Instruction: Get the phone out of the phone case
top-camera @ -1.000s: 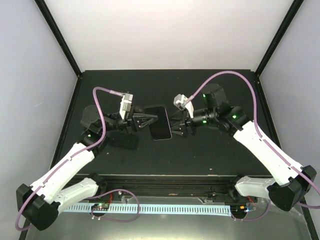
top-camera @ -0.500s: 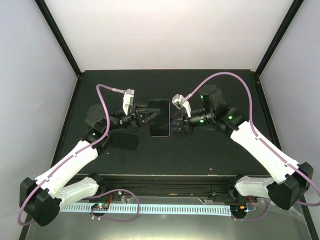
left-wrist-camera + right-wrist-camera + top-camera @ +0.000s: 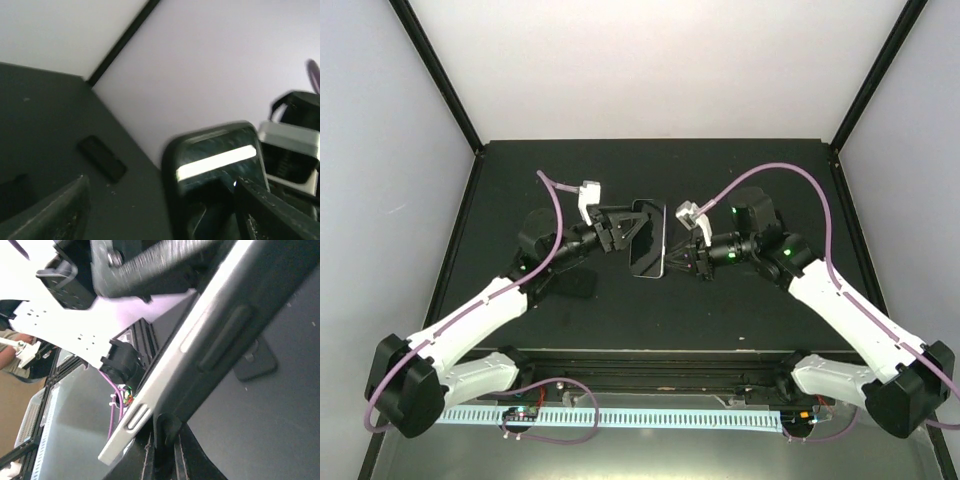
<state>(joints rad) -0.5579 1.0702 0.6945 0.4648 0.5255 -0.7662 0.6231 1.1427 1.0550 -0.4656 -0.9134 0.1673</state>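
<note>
step in hand: regrip ahead of the peel; separation not yet done. left gripper has its jaws spread wide, straddling the left edge of the phone without pinching it. the phone, in its phone case, stands tilted up off the table at centre, between both arms. right gripper is clamped on the case's lower right rim. next, probably: left closes on the phone's edge and pulls against that hold.

top: overhead, whole table; wrists: close, facing each other; shared: phone
</note>
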